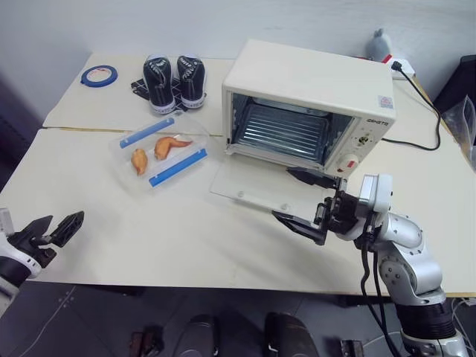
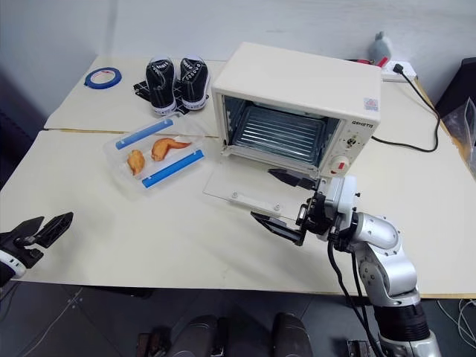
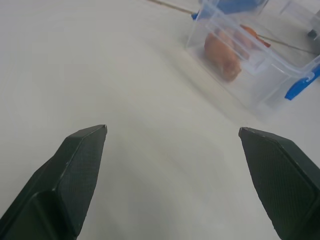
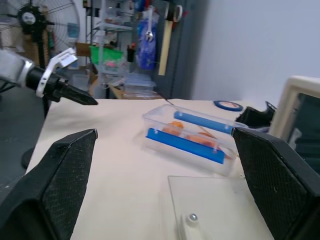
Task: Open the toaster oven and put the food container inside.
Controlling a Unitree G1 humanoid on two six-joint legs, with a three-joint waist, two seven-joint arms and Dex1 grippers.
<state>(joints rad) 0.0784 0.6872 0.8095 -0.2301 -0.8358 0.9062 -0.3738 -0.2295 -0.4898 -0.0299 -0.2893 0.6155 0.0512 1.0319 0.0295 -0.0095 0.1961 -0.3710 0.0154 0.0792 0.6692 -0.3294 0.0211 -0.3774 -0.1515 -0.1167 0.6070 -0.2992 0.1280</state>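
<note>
Head views: toaster oven [image 1: 309, 100] standing toward the back of the bench [image 1: 186, 245], glass door [image 1: 249, 190] already dropped flat, rack bare. Food container [image 1: 162, 151] lying on the bench just left of the open door, well apart from both pincers, long axis running diagonally from front-left toward back-right, blue clips along its two long sides. Left pincer [image 1: 53, 227] low over the near left corner of the bench, fingers spread wide, nothing between them, container ahead and to its right. Right pincer [image 1: 301, 199] hovering over the door's front right corner, also spread and empty, pointing left across the door toward the container (probably the farther arm, though not by much).

Left wrist view: two black fingers [image 3: 75, 175] wide apart over bare bench, container [image 3: 250, 60] off ahead at an angle, fried pieces visible through the clear wall.

Right wrist view: container [image 4: 192, 137] straight ahead beyond the door's edge, presenting a long clipped side, other pincer [image 4: 75, 95] in the distance.
</note>
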